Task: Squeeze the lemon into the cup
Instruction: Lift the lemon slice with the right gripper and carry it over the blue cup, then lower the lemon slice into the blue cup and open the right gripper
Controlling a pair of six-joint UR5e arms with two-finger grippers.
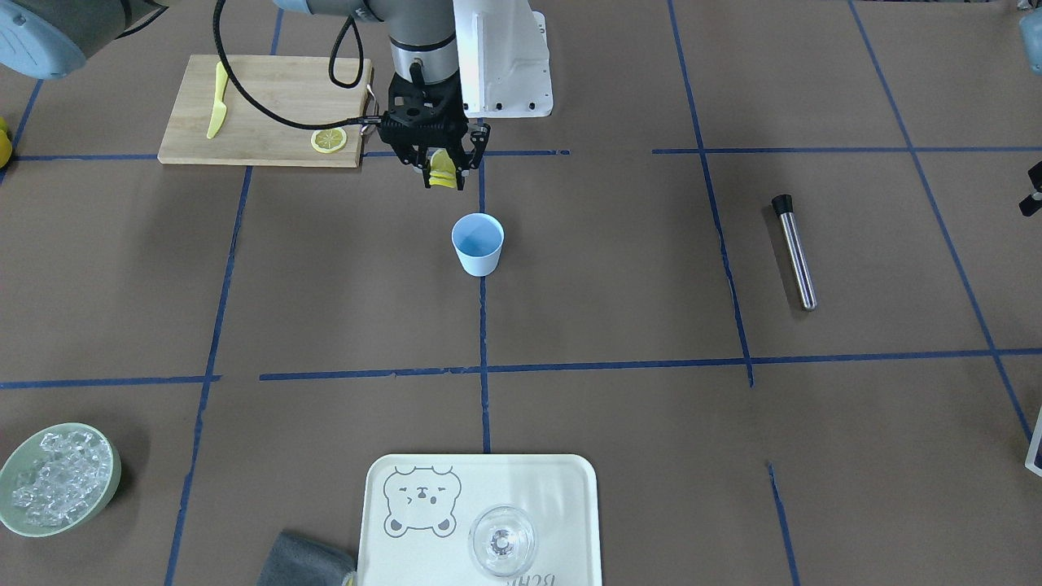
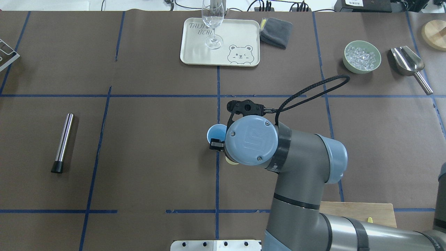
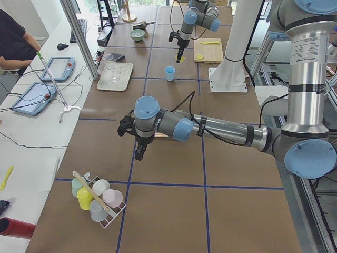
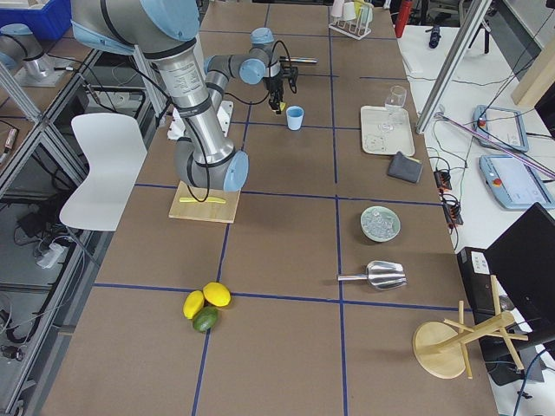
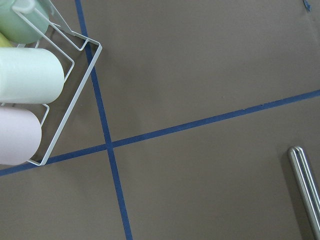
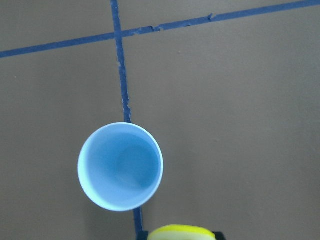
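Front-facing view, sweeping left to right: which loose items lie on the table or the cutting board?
bowl of ice → yellow knife → lemon slice lying flat → blue cup → steel tube

My right pincer (image 1: pixel 445 183) holds a lemon slice (image 1: pixel 442 171) above the table (image 1: pixel 610 309), just on my side of the cup (image 1: pixel 478 243), not over its mouth. To my right a board (image 1: pixel 293 77) carries a knife (image 1: pixel 216 99) and a second slice (image 1: pixel 329 140). Beyond the cup a glass (image 1: pixel 502 541) stands on a tray (image 1: pixel 562 496); a rod (image 1: pixel 794 251) lies well left.
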